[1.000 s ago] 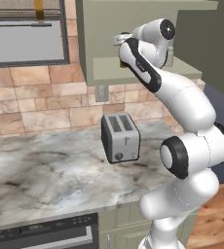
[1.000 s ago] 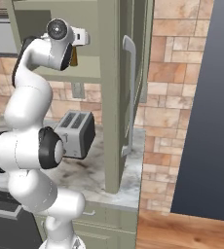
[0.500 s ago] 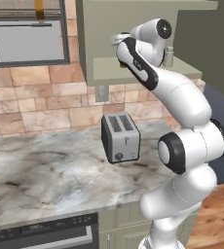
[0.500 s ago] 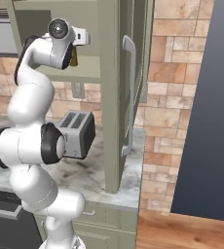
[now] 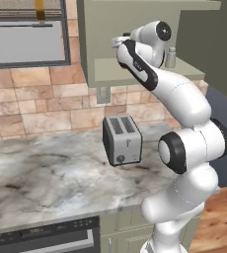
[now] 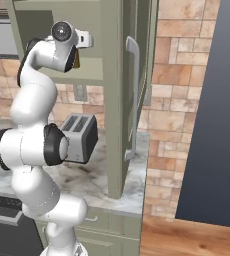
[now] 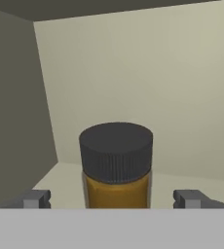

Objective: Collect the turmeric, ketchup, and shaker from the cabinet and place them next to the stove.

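The turmeric, a jar of amber-yellow contents under a dark ribbed lid, stands upright on the cabinet shelf straight ahead of my gripper. The gripper is open. Its fingertips sit wide on either side of the jar and a little short of it, touching nothing. From the right base view a sliver of the turmeric peeks out behind the wrist. The small grey shaker stands on the cabinet shelf to the right of the arm. The ketchup is hidden and the stove is out of view.
The cabinet door stands open, edge-on, with a long handle. A silver toaster sits on the marble counter below the cabinet. A microwave hangs at upper left. A dark oven front lies under the counter edge.
The hand has crept slightly further left into the cabinet toward the jar. The jaws have stayed open.
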Motion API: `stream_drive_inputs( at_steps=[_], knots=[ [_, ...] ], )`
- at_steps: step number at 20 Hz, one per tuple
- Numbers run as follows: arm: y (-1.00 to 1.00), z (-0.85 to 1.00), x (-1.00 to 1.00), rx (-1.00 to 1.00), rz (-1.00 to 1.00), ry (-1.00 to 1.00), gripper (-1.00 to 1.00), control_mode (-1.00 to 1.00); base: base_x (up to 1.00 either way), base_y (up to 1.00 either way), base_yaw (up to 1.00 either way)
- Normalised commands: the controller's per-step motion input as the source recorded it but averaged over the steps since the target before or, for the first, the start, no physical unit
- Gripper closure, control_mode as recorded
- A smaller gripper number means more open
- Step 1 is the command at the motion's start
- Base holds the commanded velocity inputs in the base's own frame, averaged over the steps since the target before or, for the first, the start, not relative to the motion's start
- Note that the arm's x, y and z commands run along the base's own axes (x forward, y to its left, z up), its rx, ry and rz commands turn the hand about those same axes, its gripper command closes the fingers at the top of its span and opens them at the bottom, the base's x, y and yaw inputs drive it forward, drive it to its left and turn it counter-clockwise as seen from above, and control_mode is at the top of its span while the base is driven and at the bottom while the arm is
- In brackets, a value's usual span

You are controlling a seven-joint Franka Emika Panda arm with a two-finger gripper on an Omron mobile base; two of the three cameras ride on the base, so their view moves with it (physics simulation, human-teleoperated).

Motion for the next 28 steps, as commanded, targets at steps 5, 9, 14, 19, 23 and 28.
stream_drive_inputs(
  at_steps=[5,9,14,19,23,28],
  knots=[
    [0.36,-0.05,0.21,0.00,0.01,0.00,1.00,-1.00,0.00,0.00,0.00],
    [0.06,0.00,0.14,0.00,0.01,0.00,1.00,-1.00,0.00,0.00,0.00],
    [0.00,0.00,0.01,0.00,0.00,0.00,1.00,-1.00,0.00,0.00,0.00],
    [0.00,0.00,0.00,0.00,0.00,0.00,1.00,-1.00,0.00,0.00,0.00],
    [0.00,0.00,0.00,0.00,0.00,0.00,1.00,-1.00,0.00,0.00,0.00],
    [-0.03,0.00,-0.07,0.02,0.00,-0.04,1.00,-1.00,0.00,0.00,0.00]
  ],
)
